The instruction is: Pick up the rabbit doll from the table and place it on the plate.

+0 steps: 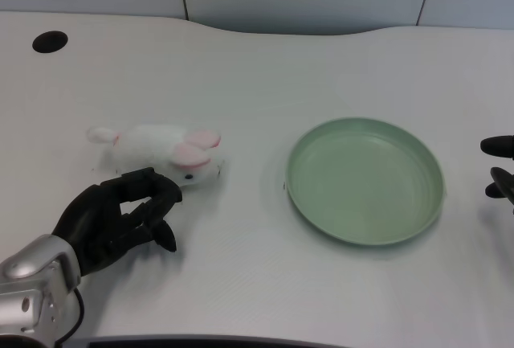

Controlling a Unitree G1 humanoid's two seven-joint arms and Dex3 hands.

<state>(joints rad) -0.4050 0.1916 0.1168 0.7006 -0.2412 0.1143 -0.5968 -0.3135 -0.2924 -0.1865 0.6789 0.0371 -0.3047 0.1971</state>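
Observation:
A white rabbit doll [161, 149] with pink ears lies on its side on the table, left of centre. My left hand [120, 219] sits just in front of it, fingers curled, with the fingertips [165, 187] close to or just touching the doll's head; it holds nothing. A pale green plate [365, 181] stands bare to the right of the doll, about a hand's width away.
A round black hole [50, 41] is in the tabletop at the far left. The table's back edge [281, 30] curves along a grey wall. Fingers of my right hand [499, 167] show at the right edge, beside the plate.

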